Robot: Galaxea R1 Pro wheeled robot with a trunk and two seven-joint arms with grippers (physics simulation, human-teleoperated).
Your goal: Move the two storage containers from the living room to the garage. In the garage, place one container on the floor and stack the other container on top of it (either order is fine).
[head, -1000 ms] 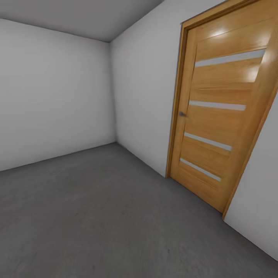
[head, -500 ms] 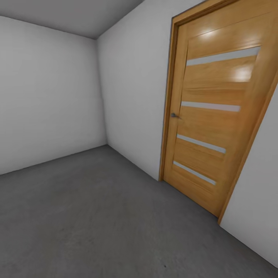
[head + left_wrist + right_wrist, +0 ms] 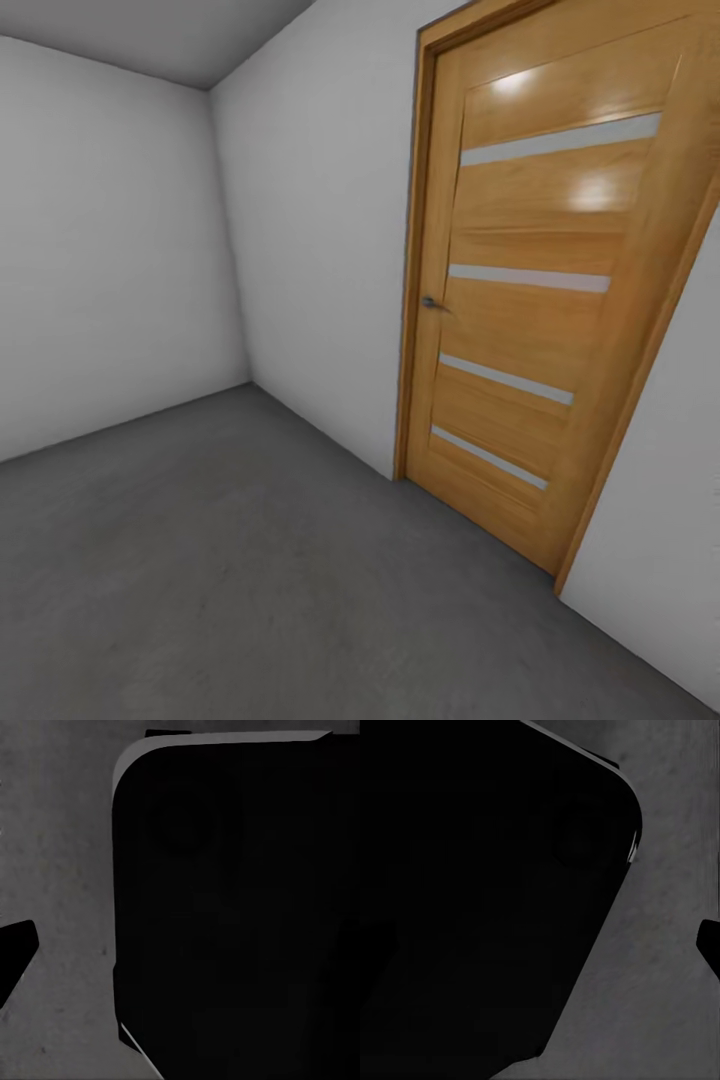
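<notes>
So we were in the garage, looking at a corner of it from the head camera. The floor (image 3: 230, 560) was that dark grey, rough, speckled stuff, and it ran back to where two plain white-grey walls (image 3: 100, 250) met. On the right-hand wall there was a wooden door (image 3: 540, 300), shut in its frame, warm orange-brown with four pale horizontal strips across it and a couple of shiny light spots near the top. A small dark handle (image 3: 432, 303) sat on its left edge, about halfway up. A bit of grey ceiling (image 3: 150, 30) showed at the top left.

In the left wrist camera we got a big black rounded shape (image 3: 240, 915) in front of the same grey floor, with a thin pale edge along one side, plus a small dark tip (image 3: 13, 956) poking in at the frame edge. The right wrist camera was much the same: a big black rounded block (image 3: 487, 900) over grey floor and a little dark bit (image 3: 711, 945) at the edge.

We honestly couldn't tell whether either gripper was spread or pressed together, or pinching anything. As for the bins, we couldn't say where they were from these shots.
</notes>
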